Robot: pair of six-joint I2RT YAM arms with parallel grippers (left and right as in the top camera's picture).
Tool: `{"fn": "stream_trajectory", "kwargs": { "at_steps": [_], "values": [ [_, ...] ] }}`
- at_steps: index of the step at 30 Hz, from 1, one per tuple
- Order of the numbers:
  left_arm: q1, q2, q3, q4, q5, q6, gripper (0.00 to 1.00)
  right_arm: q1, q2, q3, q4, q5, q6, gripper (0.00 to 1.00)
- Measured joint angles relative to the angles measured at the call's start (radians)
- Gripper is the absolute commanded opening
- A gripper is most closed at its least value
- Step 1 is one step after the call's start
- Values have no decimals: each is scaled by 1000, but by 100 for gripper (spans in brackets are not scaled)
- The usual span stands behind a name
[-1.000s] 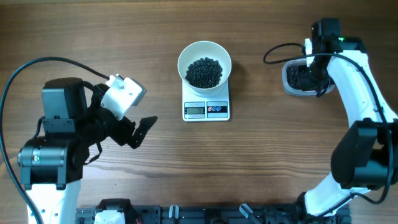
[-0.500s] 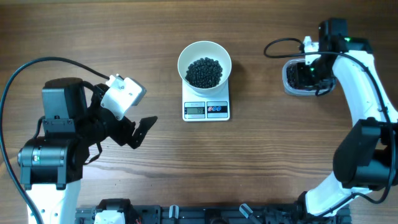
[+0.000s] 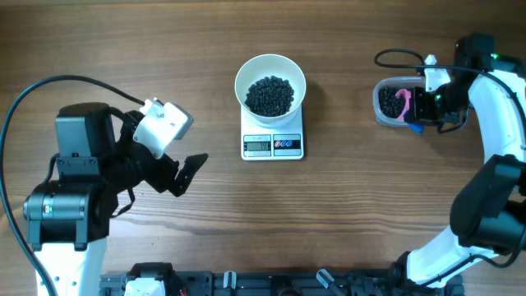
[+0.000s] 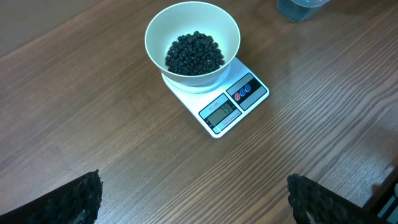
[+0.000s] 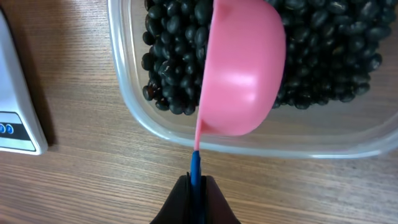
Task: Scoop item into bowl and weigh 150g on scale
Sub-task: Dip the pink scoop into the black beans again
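**Black beans (image 3: 269,95) at the weighing station**

Beans lie in the white bowl (image 3: 245,76) standing on the scale (image 3: 273,145), mid-desk (image 3: 329,214); right gripper (image 5: 196,193) clenched on the blue handle of a pink scoop (image 5: 242,68) over the clear tub (image 5: 155,134); left gripper (image 4: 194,202) released, well apart.

You worked at a robot test station of the lab or workshop kind, not a lived-in kitchen. Two jointed machines, the left arm (image 3: 82,164) and the right arm (image 3: 497,107), stood at opposite ends of a wood-grain desk (image 3: 370,214). A black cable (image 3: 66,78) looped loose over the desk top by the left arm, and a black equipment rail (image 3: 271,285) ran along the near edge. The kitchen goods were few and laid out as test pieces: a digital scale (image 3: 273,145), a white bowl (image 3: 283,66) on it, and a clear plastic tub (image 3: 377,103). The room past the desk lay out of frame.
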Motion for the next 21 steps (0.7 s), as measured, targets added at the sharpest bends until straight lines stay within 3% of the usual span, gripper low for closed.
{"fn": "stream_trajectory", "kwargs": {
  "at_steps": [10, 21],
  "values": [
    [0, 1, 0, 0, 0, 0, 100, -32, 81, -1, 19, -119, -4, 4],
    [0, 1, 0, 0, 0, 0, 100, -209, 95, -3, -63, -334, -74, 4]
  ]
}}
